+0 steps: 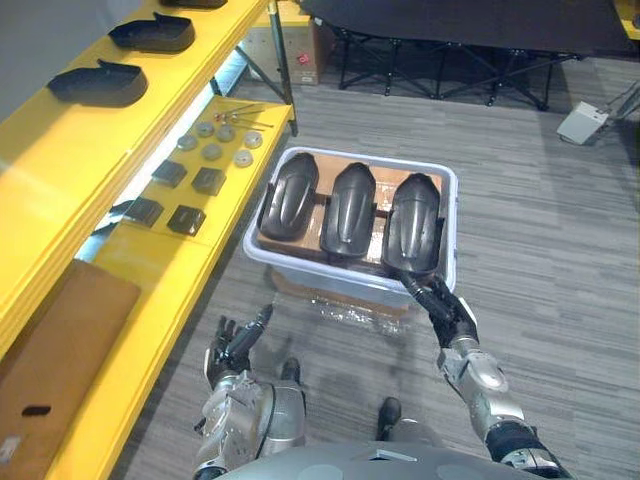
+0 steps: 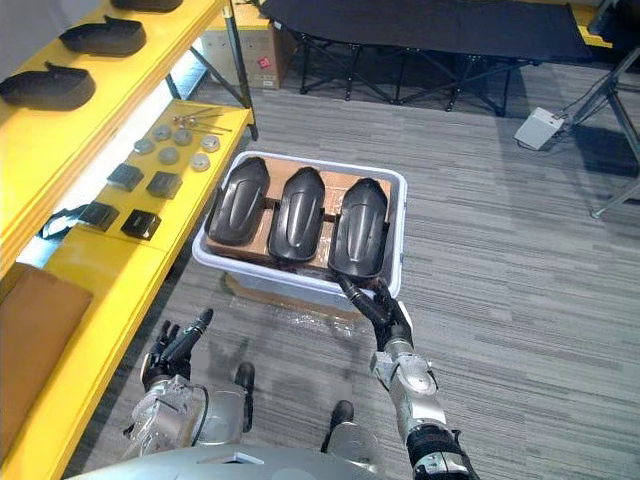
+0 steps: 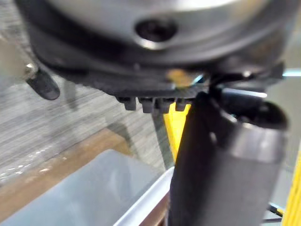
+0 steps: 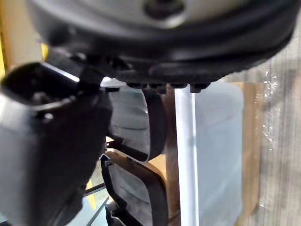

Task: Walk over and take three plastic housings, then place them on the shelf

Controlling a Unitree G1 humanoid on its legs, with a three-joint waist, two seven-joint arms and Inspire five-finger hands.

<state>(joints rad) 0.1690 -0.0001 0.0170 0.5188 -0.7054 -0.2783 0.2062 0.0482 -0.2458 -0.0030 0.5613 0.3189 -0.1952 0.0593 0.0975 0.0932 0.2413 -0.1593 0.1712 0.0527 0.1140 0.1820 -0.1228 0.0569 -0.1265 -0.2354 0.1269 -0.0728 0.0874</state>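
Right robot hand (image 1: 447,308), released, reaches over the bin (image 1: 310,272) for the rightmost housing (image 1: 415,220), its near end handiest; left robot hand (image 1: 233,347) hangs released, spare.

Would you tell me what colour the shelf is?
The shelf is bright yellow, clearest in the left eye view.

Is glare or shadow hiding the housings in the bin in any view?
Left eye view: soft sheen on the three housings, outlines plain, no heavy shadow inside the bin. Right wrist view: a bright streak runs along the bin's rim, and the right hand hides part of the housings with its dark bulk.
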